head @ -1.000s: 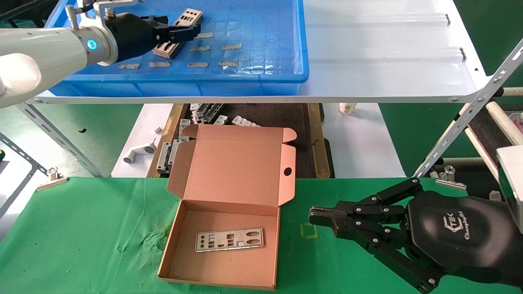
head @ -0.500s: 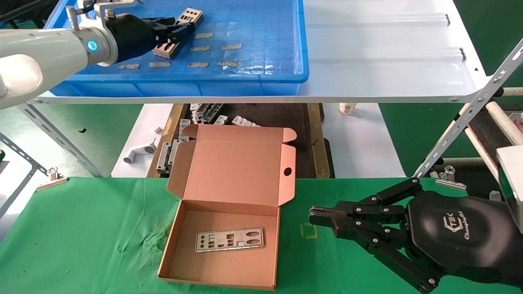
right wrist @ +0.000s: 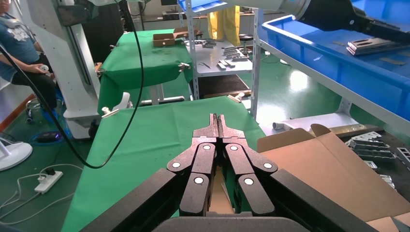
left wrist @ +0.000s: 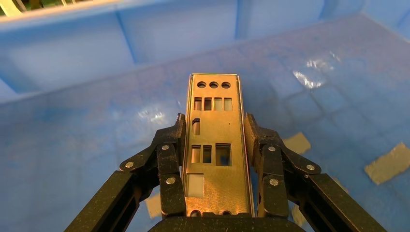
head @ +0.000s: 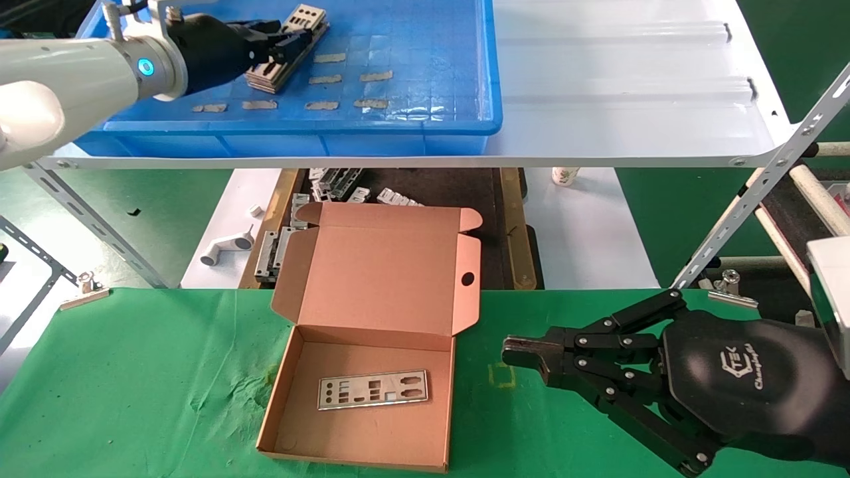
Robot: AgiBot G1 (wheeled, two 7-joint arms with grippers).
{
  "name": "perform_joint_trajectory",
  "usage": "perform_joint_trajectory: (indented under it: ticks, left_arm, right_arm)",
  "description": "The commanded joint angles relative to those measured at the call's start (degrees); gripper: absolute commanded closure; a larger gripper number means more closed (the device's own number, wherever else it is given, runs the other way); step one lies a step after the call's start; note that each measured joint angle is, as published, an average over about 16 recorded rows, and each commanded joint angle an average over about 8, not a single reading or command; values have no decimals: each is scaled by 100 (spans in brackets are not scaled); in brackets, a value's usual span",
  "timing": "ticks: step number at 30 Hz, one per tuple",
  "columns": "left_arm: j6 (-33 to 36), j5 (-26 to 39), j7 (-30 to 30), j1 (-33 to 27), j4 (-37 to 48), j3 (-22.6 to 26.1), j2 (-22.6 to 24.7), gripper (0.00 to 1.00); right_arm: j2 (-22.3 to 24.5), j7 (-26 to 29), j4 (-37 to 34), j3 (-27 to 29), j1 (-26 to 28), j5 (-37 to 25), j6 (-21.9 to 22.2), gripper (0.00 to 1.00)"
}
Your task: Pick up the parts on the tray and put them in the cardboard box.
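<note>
The blue tray (head: 299, 126) stands on the white shelf at the far left. Inside it a stack of punched silver plates (head: 269, 70) lies slanted. My left gripper (head: 292, 43) is down over that stack, its fingers closed against the two long edges of the top plate (left wrist: 212, 125), which still rests low in the tray. The open cardboard box (head: 372, 431) lies on the green cloth in front, with one plate (head: 373, 389) flat on its floor. My right gripper (head: 514, 352) is shut and empty, low over the cloth to the right of the box; the right wrist view (right wrist: 218, 118) shows the same.
Tan tape strips (head: 372, 103) dot the tray floor. The white shelf (head: 631, 86) runs across the back, with a slanted strut (head: 750, 206) at the right. Chunky grey brackets (head: 332, 182) lie below the shelf behind the box lid.
My left gripper has moved farther back along the stack and drawn its fingers in round the top plate. The right arm has not moved.
</note>
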Motion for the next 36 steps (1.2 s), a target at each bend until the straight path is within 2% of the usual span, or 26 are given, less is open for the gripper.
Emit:
perform_joint_trajectory:
  ticks: [1, 19, 21, 23, 28, 30, 32, 36]
  left_arm:
    - [3, -13, 3, -20, -11, -9, -10, 100]
    - [-58, -60, 55, 3, 47, -42, 49, 100]
    - [-102, -57, 50, 11, 55, -40, 69, 97]
    - [-134, -53, 48, 13, 56, -38, 80, 85]
    - [-161, -46, 35, 17, 57, -32, 99, 26]
    - [-154, -43, 27, 18, 57, -30, 103, 8]
    - [-143, -40, 19, 18, 56, -28, 105, 0]
    - [-126, -31, 4, 16, 58, -22, 104, 0]
  right_arm:
    - [0, 0, 0, 0, 0, 0, 0, 100]
    - [0, 0, 0, -1, 0, 0, 0, 100]
    - [0, 0, 0, -1, 0, 0, 0, 100]
    - [0, 0, 0, -1, 0, 1, 0, 100]
    - [0, 0, 0, -1, 0, 1, 0, 100]
    - [0, 0, 0, -1, 0, 1, 0, 100]
    - [0, -1, 0, -1, 0, 1, 0, 100]
    - [0, -1, 0, -1, 0, 1, 0, 100]
